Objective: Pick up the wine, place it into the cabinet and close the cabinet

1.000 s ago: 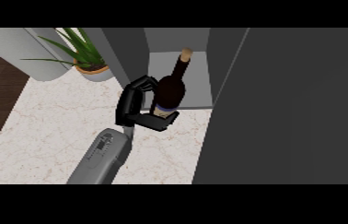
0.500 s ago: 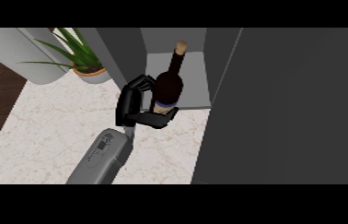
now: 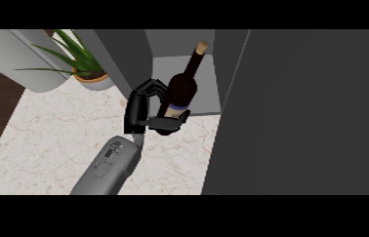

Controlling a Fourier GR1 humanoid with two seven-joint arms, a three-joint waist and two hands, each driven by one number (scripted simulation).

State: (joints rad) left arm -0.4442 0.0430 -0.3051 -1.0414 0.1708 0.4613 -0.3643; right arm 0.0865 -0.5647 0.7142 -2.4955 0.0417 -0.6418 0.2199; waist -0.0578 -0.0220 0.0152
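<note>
- Because the view looks steeply down, the nearest thing is a grey forearm (image 3: 108, 165), entering from the lower edge over a pale marbled surface (image 3: 51, 143).
- At its end, the black left robot hand (image 3: 140, 109) is curled round the lower body of the wine bottle (image 3: 181, 87). The fingers wrap the far side and the thumb crosses the near side, beside a pale label (image 3: 174, 110).
- The wine bottle is dark glass, tilted with its neck leaning away towards the cabinet (image 3: 169, 46). It sits at the open front, between the cabinet's left wall and the cabinet door (image 3: 288, 114).
- Handling, as a judgement: the glass is stiff, smooth and breakable, and a full bottle would be heavy towards the base. A hold low on the wide body, as now, suits it better than the thin neck. It should be set down upright and gently.
- The bottle's base is hidden behind the thumb and palm, so I cannot tell whether it touches the cabinet floor.
- The cabinet door, a broad dark panel, fills the right side and hides whatever lies behind it. The right robot hand shows nowhere.
- Farther left stand a potted plant (image 3: 86, 68) and a pale rounded object (image 3: 32, 60), cut off by the edge and hard to identify.
- Farthest, the bottle's pale top (image 3: 201, 47) reaches into the cabinet's shadow.
</note>
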